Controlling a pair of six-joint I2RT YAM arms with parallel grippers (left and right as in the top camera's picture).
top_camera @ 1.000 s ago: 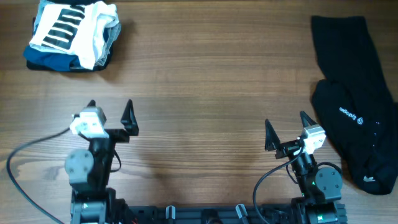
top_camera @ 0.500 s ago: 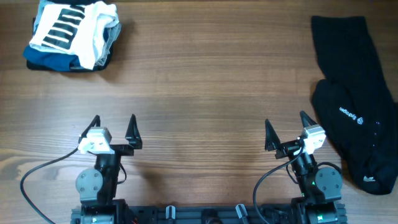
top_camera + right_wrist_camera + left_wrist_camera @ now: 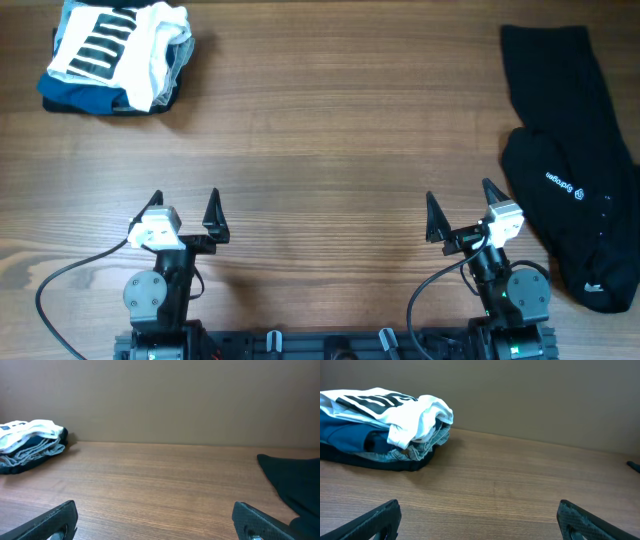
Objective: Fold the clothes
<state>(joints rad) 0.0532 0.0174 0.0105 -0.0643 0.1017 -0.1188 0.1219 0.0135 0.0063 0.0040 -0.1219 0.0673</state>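
Observation:
A stack of folded clothes (image 3: 115,55) lies at the far left of the table: a white T-shirt with black bars on top, blue and grey pieces under it. The stack (image 3: 380,425) shows ahead-left in the left wrist view and the same stack (image 3: 30,442) far left in the right wrist view. A black garment with a small white logo (image 3: 570,170) lies spread along the right edge, and the black garment (image 3: 295,482) shows at the right of the right wrist view. My left gripper (image 3: 183,200) and right gripper (image 3: 458,203) stand open and empty near the front edge.
Bare wooden tabletop (image 3: 330,150) stretches between the stack and the black garment. Both arm bases and their cables (image 3: 60,285) sit at the front edge. A plain wall runs behind the table's far edge.
My left arm has drawn back toward the front edge and slightly right, jaws still open. The right arm and the clothes have not moved.

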